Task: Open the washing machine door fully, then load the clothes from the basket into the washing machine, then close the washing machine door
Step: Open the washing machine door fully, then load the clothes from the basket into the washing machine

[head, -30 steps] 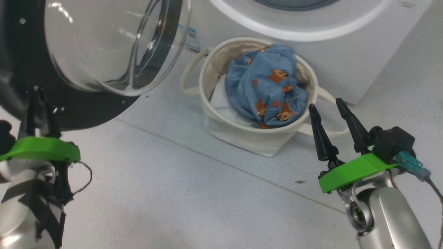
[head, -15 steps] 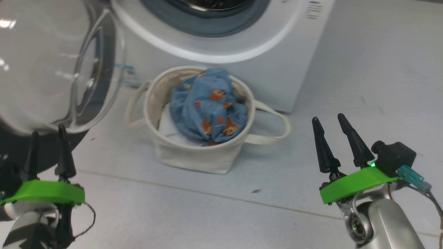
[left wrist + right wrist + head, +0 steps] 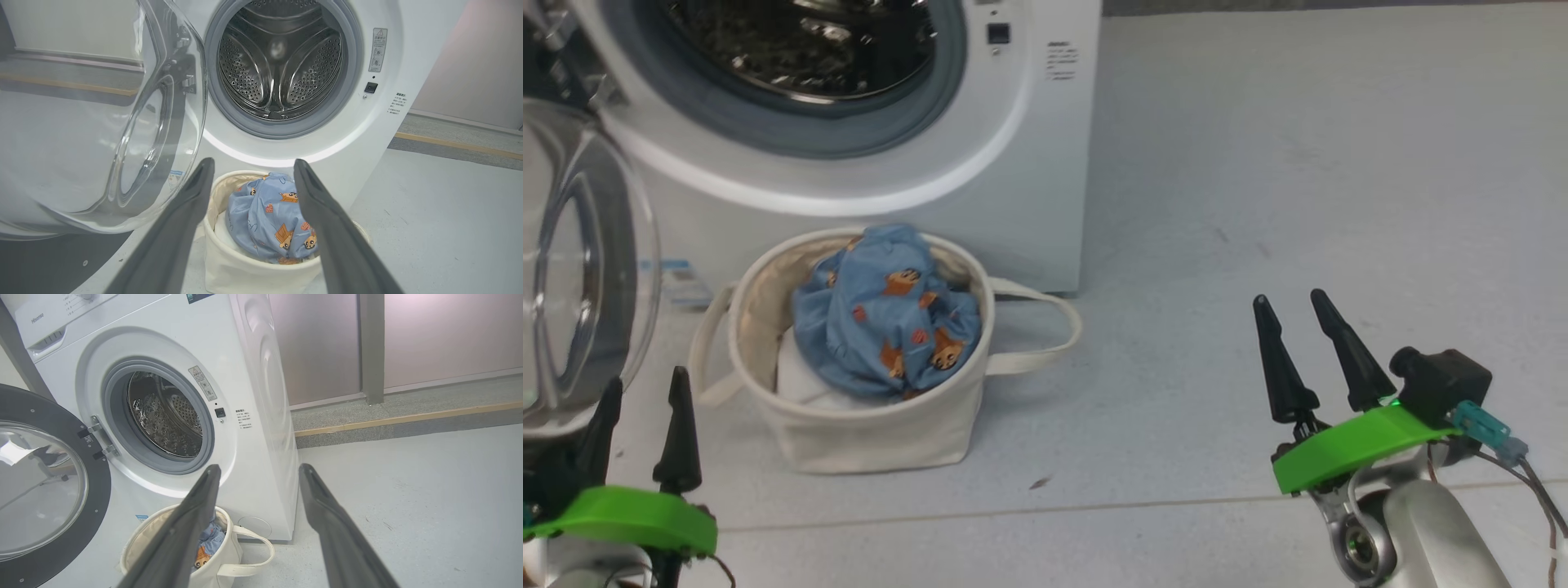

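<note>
Blue clothes sunk in basket, door cropped, left end effector, right end effector both spread

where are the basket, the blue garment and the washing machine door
the basket (image 3: 874, 437): head view, on its plain front wall
the blue garment (image 3: 882, 327): head view, on the middle of the crumpled cloth
the washing machine door (image 3: 41, 490): right wrist view, on its clear glass centre
</note>
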You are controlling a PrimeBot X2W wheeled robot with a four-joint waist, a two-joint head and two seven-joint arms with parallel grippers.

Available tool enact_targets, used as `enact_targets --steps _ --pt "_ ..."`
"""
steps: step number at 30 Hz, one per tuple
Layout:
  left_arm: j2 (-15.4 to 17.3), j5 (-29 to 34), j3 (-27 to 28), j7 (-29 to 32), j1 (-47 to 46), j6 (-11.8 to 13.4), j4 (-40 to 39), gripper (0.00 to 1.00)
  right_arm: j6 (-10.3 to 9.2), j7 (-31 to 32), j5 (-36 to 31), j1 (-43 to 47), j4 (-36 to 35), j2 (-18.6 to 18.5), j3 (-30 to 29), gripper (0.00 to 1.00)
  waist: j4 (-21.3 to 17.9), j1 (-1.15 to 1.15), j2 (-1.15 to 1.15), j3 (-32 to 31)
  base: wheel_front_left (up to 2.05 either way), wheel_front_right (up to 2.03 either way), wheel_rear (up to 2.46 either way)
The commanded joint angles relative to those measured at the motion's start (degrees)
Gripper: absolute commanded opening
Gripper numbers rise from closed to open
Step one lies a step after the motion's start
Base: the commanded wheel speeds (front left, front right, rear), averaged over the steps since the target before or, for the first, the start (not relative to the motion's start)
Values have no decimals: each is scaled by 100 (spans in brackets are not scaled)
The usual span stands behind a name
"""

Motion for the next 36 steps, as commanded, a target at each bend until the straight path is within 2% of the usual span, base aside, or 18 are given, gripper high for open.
enact_targets --steps 1,5,15,36 --pt "259 5 246 14 -91 72 -245 100 6 -62 56 -57 -141 56 156 100 -192 0 0 -156 0 0 0" --pt "336 98 285 83 140 268 -382 100 6 -77 121 -95 -25 38 238 100 -332 0 0 -235 0 0 0" --pt "426 67 308 226 427 372 -558 100 6 -161 240 -90 161 -60 235 100 -373 0 0 -378 0 0 0" --pt "537 77 68 239 421 180 -865 100 6 -158 211 -14 142 -23 81 100 -471 0 0 -361 0 0 0"
